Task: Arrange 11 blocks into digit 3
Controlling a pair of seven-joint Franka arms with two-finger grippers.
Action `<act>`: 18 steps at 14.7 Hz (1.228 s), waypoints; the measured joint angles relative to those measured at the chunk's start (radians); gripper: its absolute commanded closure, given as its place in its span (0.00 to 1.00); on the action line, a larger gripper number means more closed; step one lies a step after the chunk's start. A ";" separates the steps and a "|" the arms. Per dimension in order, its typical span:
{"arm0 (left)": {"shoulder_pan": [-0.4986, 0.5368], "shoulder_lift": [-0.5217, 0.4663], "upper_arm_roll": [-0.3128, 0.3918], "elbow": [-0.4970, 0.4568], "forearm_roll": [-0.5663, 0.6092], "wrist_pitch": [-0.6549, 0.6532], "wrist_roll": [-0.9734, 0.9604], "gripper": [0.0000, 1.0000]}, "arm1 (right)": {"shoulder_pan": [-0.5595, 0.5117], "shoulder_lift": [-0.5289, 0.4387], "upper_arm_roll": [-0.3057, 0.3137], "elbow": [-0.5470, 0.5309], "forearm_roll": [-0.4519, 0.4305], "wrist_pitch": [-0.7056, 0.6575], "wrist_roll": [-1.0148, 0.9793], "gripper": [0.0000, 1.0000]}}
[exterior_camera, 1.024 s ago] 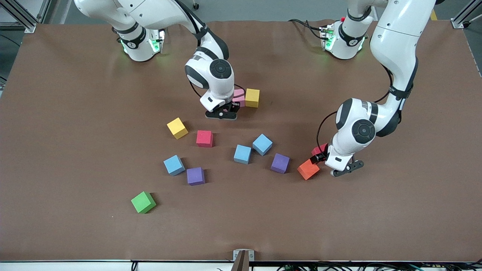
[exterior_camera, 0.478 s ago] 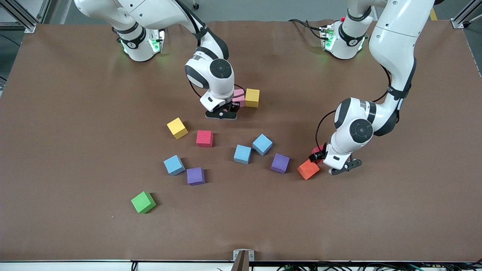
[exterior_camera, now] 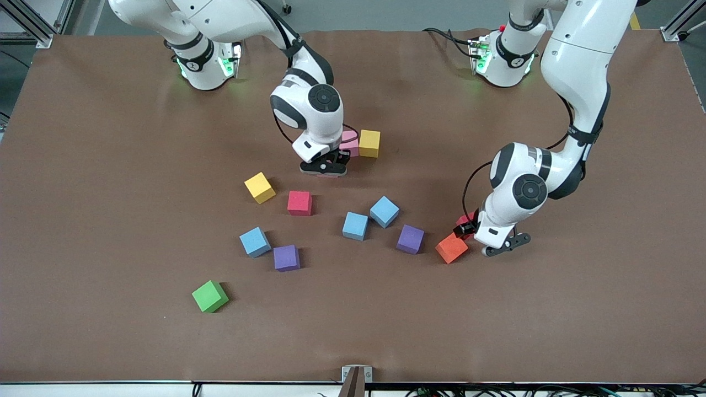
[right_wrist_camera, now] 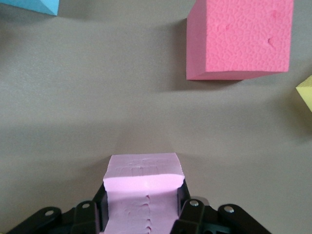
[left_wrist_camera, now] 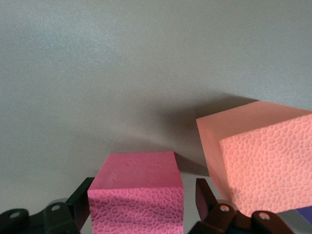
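Eleven cubes have to end up as a figure three, and so far only a short run of it is laid: a pink cube (exterior_camera: 349, 142) touching a yellow cube (exterior_camera: 369, 143) on the brown table (exterior_camera: 110, 220), toward my bases from the loose ones. My right gripper (right_wrist_camera: 141, 212) hangs low just beside that run, jaws drawn in tight on a pale pink cube (right_wrist_camera: 144, 185), squeezed enough that the foam creases. I judge it is held low and square like this so it can go down flush against the row. My left gripper (left_wrist_camera: 141, 204) is down at the table toward the left arm's end, its fingers (left_wrist_camera: 204, 197) standing either side of a red cube (left_wrist_camera: 136, 192), fairly wide, with a gap showing on at least one side, so nothing is pinched yet. An orange cube (exterior_camera: 452, 248) sits just beside the red one and is no part of the figure; I take it I straddle the red cube this closely so as to lift it without dragging the orange one. Waiting loose, nearer the front camera than the row, are a second yellow cube (exterior_camera: 259, 187), another red cube (exterior_camera: 299, 203), three blue cubes (exterior_camera: 355, 226) and two purple cubes (exterior_camera: 410, 239). A green cube (exterior_camera: 209, 296) lies nearest the camera, well apart, and stays out of it.
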 measured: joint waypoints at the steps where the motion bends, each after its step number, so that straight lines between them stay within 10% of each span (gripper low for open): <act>1: 0.000 0.000 0.000 0.000 0.000 0.000 -0.017 0.37 | 0.000 0.000 -0.001 -0.001 0.000 0.003 0.006 1.00; 6: 0.000 -0.006 -0.005 0.000 0.000 0.000 -0.071 0.58 | 0.000 0.000 -0.001 -0.002 -0.001 0.005 0.023 1.00; 18: -0.003 -0.176 -0.011 0.001 0.000 -0.214 -0.416 0.64 | 0.010 -0.006 0.000 -0.013 -0.011 0.010 0.049 1.00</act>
